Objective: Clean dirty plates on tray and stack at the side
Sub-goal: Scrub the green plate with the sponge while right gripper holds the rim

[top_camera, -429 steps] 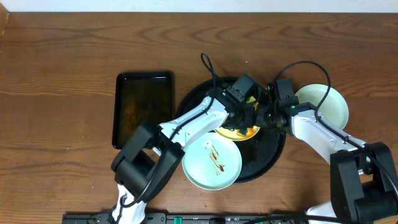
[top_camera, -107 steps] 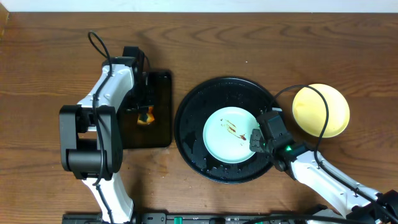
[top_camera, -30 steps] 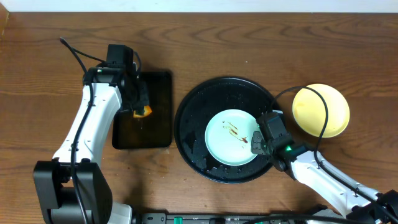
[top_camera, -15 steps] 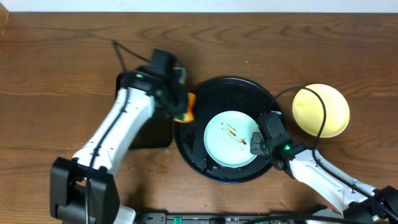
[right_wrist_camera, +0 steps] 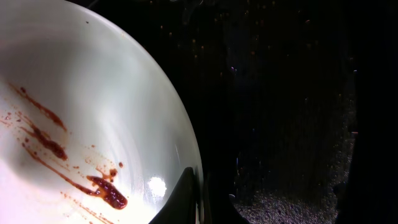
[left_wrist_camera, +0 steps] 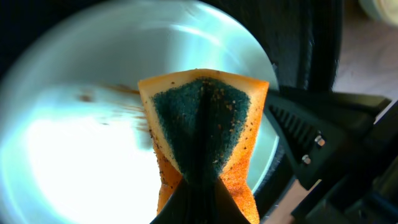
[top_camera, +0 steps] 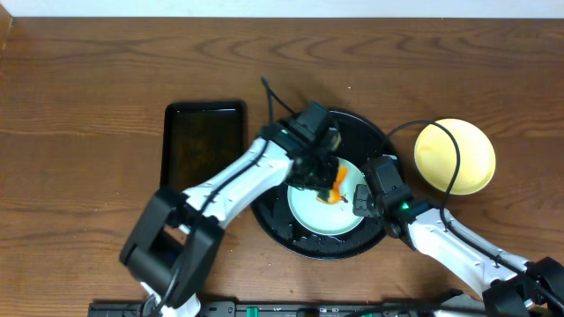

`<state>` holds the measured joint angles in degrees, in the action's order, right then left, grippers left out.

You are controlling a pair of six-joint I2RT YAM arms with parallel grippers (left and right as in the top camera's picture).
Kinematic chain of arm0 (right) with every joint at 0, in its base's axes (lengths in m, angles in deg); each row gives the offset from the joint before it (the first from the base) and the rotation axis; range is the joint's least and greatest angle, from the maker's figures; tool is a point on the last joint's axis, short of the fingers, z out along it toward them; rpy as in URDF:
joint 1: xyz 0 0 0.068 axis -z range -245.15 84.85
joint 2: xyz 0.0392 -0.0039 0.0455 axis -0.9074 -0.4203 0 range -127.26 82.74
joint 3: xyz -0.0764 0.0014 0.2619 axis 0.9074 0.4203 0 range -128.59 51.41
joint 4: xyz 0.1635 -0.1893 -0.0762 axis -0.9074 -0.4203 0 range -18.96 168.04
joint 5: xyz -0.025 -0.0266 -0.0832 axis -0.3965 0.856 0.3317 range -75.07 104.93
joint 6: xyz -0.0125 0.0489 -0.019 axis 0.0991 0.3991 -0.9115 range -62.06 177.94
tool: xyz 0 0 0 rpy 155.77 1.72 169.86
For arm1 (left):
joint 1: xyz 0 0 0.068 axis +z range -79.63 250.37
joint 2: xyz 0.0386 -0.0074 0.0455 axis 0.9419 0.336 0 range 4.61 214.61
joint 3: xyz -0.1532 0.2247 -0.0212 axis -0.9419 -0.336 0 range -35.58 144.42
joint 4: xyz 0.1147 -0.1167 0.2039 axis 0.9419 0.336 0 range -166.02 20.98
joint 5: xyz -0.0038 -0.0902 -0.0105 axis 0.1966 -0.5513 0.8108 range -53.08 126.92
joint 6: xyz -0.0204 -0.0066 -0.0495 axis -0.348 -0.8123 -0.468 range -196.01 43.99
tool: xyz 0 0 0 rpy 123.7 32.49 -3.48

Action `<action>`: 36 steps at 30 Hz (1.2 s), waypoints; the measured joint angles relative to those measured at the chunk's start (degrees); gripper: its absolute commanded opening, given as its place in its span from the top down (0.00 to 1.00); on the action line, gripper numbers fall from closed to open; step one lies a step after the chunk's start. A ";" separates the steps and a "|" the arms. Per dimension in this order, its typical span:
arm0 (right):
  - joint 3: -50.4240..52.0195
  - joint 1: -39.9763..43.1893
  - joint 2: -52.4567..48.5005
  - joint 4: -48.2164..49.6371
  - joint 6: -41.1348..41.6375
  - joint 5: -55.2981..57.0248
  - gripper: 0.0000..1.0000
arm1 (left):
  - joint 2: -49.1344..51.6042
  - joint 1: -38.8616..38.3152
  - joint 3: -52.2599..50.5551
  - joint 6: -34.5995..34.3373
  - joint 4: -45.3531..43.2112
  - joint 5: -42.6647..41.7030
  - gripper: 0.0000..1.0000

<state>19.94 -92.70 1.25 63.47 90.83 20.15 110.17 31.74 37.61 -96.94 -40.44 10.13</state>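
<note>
Directly under L gripper point(left_wrist_camera: 199, 198) w/ sponge point(left_wrist_camera: 202, 118): streaked plate point(left_wrist_camera: 68, 146), not touching yet

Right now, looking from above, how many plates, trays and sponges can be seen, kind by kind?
Plates: 2, the mint plate and the yellow plate
Trays: 2, the round tray and the rectangular tray
Sponges: 1, the sponge
Total: 5

**What I can't make out**

Overhead: my left pincer point(top_camera: 328, 179) and its sponge point(top_camera: 337, 187) cover the mint plate point(top_camera: 308, 211) beneath. Left wrist: plate blurred, fingers point(left_wrist_camera: 193, 211) cut off below. Right wrist: plate runs off-frame left of my right pincer point(right_wrist_camera: 200, 199).
</note>
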 measured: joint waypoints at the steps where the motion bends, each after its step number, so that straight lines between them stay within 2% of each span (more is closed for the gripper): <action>1: 0.00 0.00 0.00 0.00 0.00 0.00 0.99 | 0.63 -0.66 0.00 -0.33 -0.22 -0.59 0.93; 12: 0.00 0.00 0.00 0.00 0.00 0.00 0.99 | 2.01 -4.04 0.00 -4.55 -2.64 -3.17 0.93; 25: 0.00 0.00 0.00 0.00 0.00 -0.02 0.99 | 5.07 -4.35 0.00 -8.74 -5.73 -3.32 0.93; 36: 0.00 0.00 0.00 0.00 0.00 0.00 0.99 | 5.95 -4.35 0.00 -9.51 -6.51 -3.32 0.93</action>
<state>19.94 -92.70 1.25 63.47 90.83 20.15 116.11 27.39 37.61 -106.45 -46.96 6.81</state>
